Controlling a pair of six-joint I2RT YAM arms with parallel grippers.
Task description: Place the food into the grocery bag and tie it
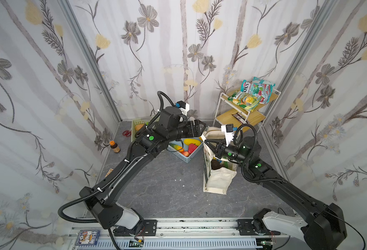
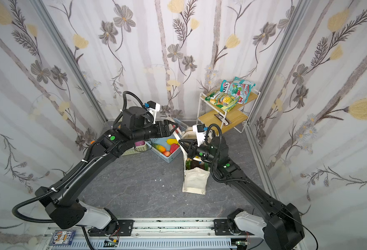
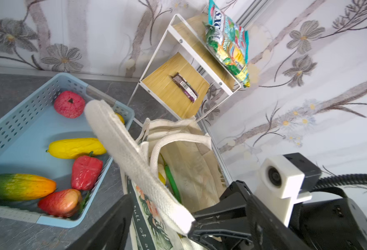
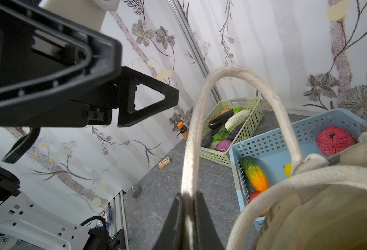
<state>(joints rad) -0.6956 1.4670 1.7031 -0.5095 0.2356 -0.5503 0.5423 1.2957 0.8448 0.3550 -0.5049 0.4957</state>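
Cream canvas tote bag [image 1: 219, 175] is stood upright on the grey marbled surface [image 1: 161, 184], right of centre. It is just right of the pale blue slotted plastic basket [image 1: 194, 155] and nearer than the white wire rack with wooden shelves [image 1: 254, 119]. Its dark green printed side is turned left, toward the blue basket. The mouth is open; a green toy piece [image 3: 171, 181] is seen inside, with something yellow beside it.

The right gripper [image 4: 188, 194] is closed hard on one long cream webbing handle [image 4: 238, 72], the strap pinched flat between the jaws. The loop is held raised above the mouth and drawn left, presumably so that it stands clear of the bag and can be reached. The second cream handle [image 4: 340, 173] is left slack across the mouth.

The left gripper [image 1: 203, 129] is spread wide and nothing is held in it. It is poised just far and left of the raised loop; whether the strap lies between its jaws cannot be told.

Judgement: the tying step is in hand, with the left gripper placed to take a handle for crossing. Toy fruits [image 3: 76, 148] lie in the blue basket and toy vegetables [image 4: 221, 119] in the pale green slotted basket [image 4: 252, 123], so packing looks incomplete.
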